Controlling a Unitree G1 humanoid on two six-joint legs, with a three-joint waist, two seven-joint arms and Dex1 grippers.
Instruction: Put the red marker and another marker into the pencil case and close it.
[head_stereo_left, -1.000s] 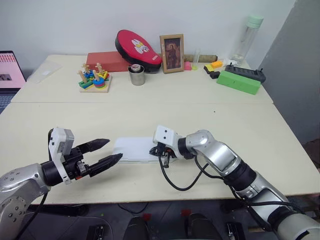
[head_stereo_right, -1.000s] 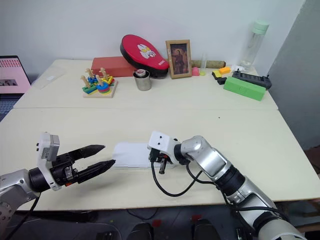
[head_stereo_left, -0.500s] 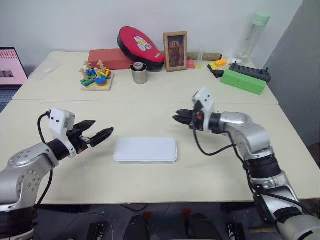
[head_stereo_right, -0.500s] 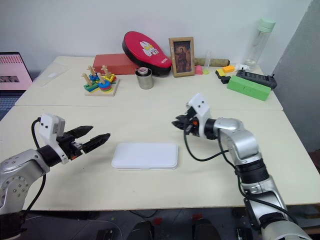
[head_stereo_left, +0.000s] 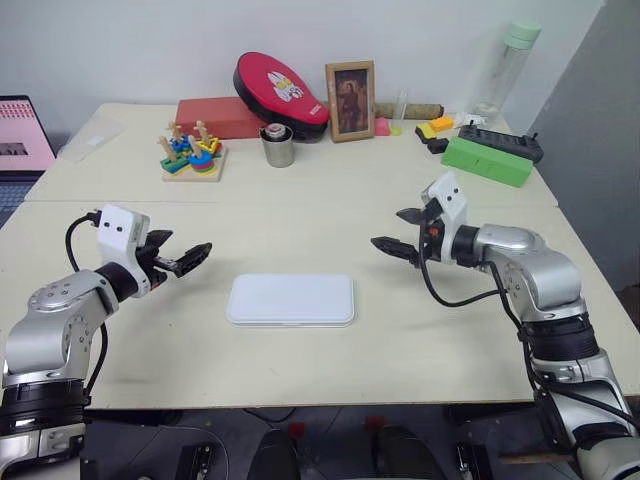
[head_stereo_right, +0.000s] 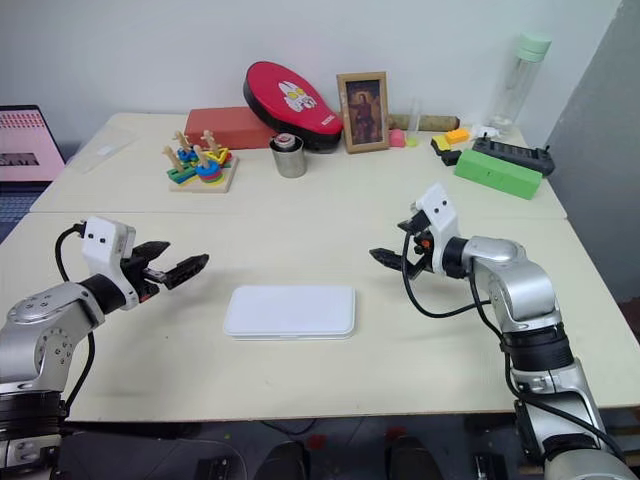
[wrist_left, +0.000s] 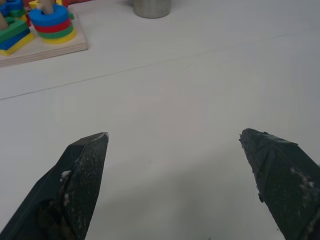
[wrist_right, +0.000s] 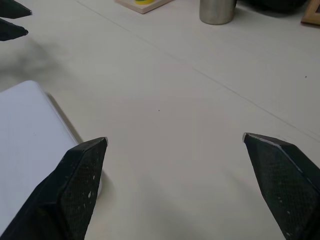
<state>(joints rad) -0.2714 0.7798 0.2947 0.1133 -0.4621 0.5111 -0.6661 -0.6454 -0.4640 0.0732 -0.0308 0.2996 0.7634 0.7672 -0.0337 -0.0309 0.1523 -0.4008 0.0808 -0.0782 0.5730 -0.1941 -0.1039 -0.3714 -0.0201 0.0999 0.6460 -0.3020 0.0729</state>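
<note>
pencil case (head_stereo_left: 290, 299): lower centre, lid apparently shut, unmoved | right gripper (head_stereo_left: 404, 231): clenched at case earlier, now spread, empty, centre-right | left gripper (head_stereo_left: 182, 254): spread, empty, shifted to centre-left

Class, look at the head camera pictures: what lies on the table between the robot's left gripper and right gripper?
The closed white pencil case lies flat between the left gripper and right gripper, touching neither.

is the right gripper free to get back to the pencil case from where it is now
Probably yes. The right gripper hangs open above bare table just off the closed pencil case, with nothing lying between them; the left gripper sits off the far end.
</note>
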